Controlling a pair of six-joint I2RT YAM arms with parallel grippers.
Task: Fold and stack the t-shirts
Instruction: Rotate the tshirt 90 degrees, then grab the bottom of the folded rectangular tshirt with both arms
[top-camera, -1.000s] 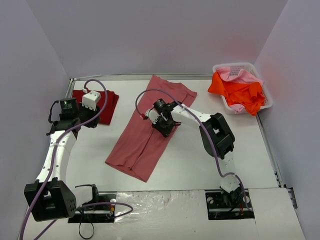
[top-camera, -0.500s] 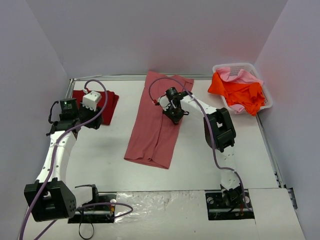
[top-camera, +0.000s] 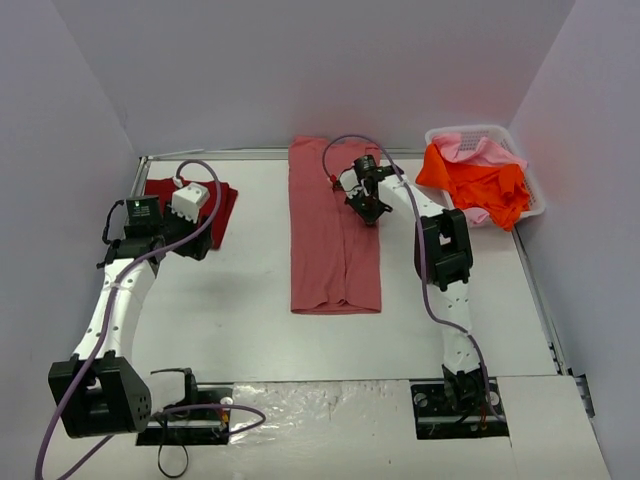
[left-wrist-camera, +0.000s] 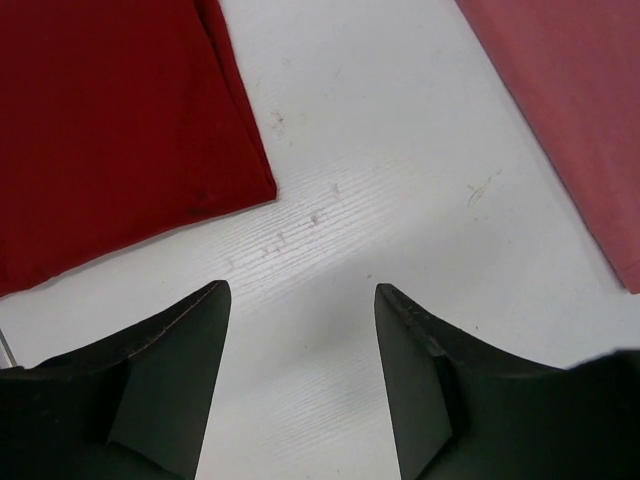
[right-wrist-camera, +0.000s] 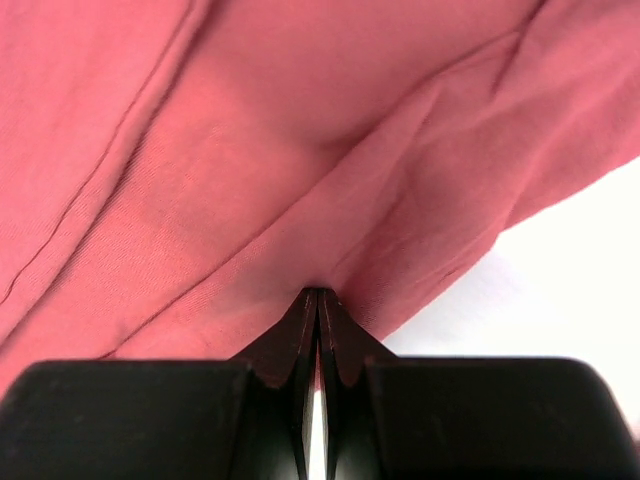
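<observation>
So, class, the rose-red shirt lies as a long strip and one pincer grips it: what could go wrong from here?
1. The right pincer is shut on a small pinch of the rose-red shirt near its edge. The cloth might slip out, or a pull could skew the neat strip.
2. The left pincer hangs open over the bare table beside the dark crimson shirt. A careless descent might snag its corner and rumple it.

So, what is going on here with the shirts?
The right pincer is shut on an edge of the rose-red shirt, which lies as a long strip in the middle of the table. The left pincer hangs open over bare table beside the dark red shirt. An orange shirt and a pink shirt wait in the basket.
</observation>
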